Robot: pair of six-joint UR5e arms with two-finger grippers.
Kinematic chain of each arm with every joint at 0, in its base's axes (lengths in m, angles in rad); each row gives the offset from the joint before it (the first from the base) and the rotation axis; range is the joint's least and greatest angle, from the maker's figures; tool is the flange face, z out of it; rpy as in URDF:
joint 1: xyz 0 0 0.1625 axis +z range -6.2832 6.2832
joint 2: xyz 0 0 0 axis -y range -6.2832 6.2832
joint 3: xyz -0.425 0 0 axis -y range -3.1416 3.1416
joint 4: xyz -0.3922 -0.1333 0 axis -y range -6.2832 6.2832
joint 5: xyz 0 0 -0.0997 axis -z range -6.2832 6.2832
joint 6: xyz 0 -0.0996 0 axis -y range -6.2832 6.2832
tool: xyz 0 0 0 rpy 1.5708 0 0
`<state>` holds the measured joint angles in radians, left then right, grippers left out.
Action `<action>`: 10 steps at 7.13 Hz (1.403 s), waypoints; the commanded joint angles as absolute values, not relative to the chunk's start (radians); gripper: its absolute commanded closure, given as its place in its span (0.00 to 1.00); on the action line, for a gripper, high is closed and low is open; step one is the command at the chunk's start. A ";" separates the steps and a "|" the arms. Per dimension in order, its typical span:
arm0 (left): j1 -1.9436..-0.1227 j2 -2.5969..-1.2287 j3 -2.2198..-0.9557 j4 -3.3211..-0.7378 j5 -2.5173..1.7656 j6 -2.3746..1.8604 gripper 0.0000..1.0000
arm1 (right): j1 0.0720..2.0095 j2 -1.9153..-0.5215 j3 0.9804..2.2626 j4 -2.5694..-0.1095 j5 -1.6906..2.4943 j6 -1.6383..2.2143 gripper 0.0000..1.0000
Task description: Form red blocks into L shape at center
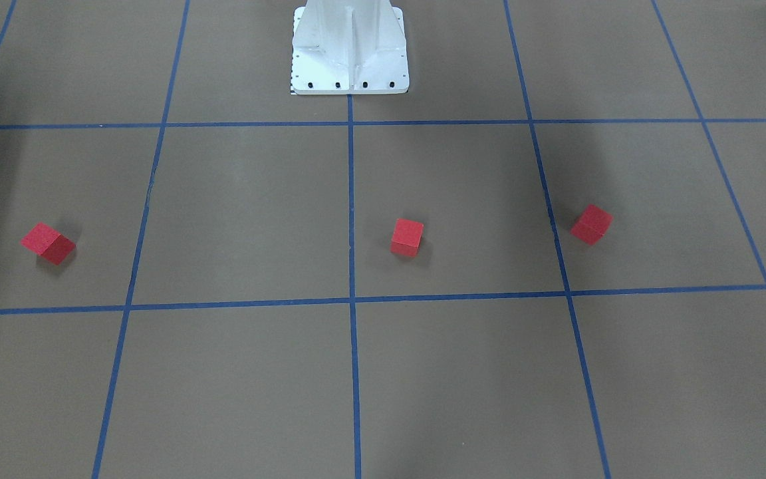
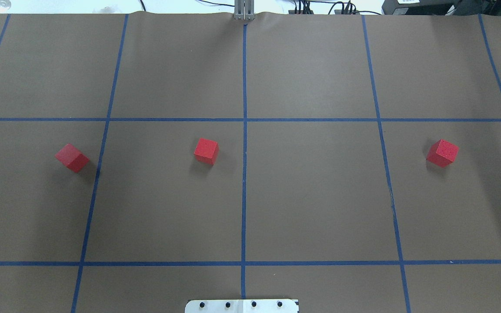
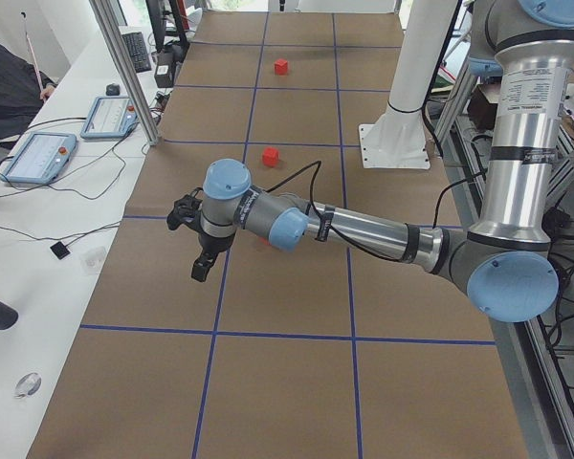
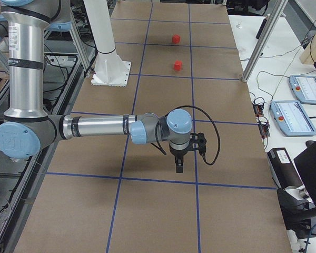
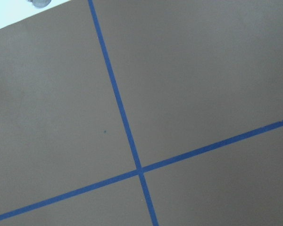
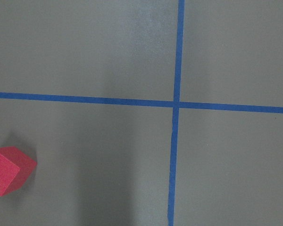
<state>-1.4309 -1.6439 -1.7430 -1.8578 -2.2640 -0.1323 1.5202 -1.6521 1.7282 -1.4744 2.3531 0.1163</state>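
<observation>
Three red blocks lie on the brown bench, all in the middle row of taped squares and well apart from one another. The middle block (image 2: 206,151) sits in the square just to the robot's left of the central blue tape line (image 2: 245,78), near that line but not touching it, so it is a little off the center (image 2: 245,191). The left block (image 2: 71,157) lies in the outer square on the robot's left, just beside the tape line that borders it. The right block (image 2: 442,153) lies in the outer square on the robot's right, past its border line. Each block is turned at its own angle to the grid.

Both arms reach out low over the bench ends, outside the overhead and front views. The left arm (image 3: 364,229) holds the left jaws pointing down above the paper; the right arm (image 4: 100,126) holds the right jaws likewise. Only the side views show them, so whether either pair is open or closed cannot be told. The right wrist camera catches the right block at its lower left edge, beside a tape crossing (image 6: 175,104).
</observation>
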 commanded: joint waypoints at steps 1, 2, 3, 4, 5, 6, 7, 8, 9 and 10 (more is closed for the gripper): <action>-1.285 -1.737 -1.790 -1.876 -2.264 -0.303 0.00 | 1.520 -1.651 1.715 -1.474 2.350 0.115 0.01; -1.237 -1.777 -1.807 -1.873 -2.264 -0.322 0.00 | 1.520 -1.646 1.713 -1.474 2.350 0.114 0.01; -1.170 -1.779 -1.821 -1.887 -2.260 -0.422 0.00 | 1.520 -1.643 1.715 -1.471 2.350 0.114 0.01; -1.091 -1.785 -1.845 -1.926 -2.235 -0.566 0.00 | 1.519 -1.643 1.715 -1.471 2.350 0.114 0.01; -0.972 -1.810 -1.895 -1.940 -2.120 -0.730 0.00 | 1.519 -1.644 1.717 -1.471 2.352 0.114 0.01; -0.848 -1.816 -1.949 -1.940 -1.980 -0.870 0.00 | 1.519 -1.644 1.715 -1.471 2.352 0.114 0.01; -0.754 -1.844 -1.963 -1.939 -1.907 -0.961 0.00 | 1.520 -1.644 1.715 -1.471 2.350 0.114 0.01; -0.695 -1.892 -1.959 -1.930 -1.870 -1.032 0.00 | 1.519 -1.644 1.715 -1.471 2.350 0.115 0.01; -0.624 -1.937 -1.944 -1.910 -1.812 -1.051 0.00 | 1.519 -1.644 1.715 -1.471 2.350 0.115 0.01; -0.577 -1.984 -1.912 -1.878 -1.749 -1.051 0.00 | 1.519 -1.644 1.715 -1.471 2.350 0.115 0.01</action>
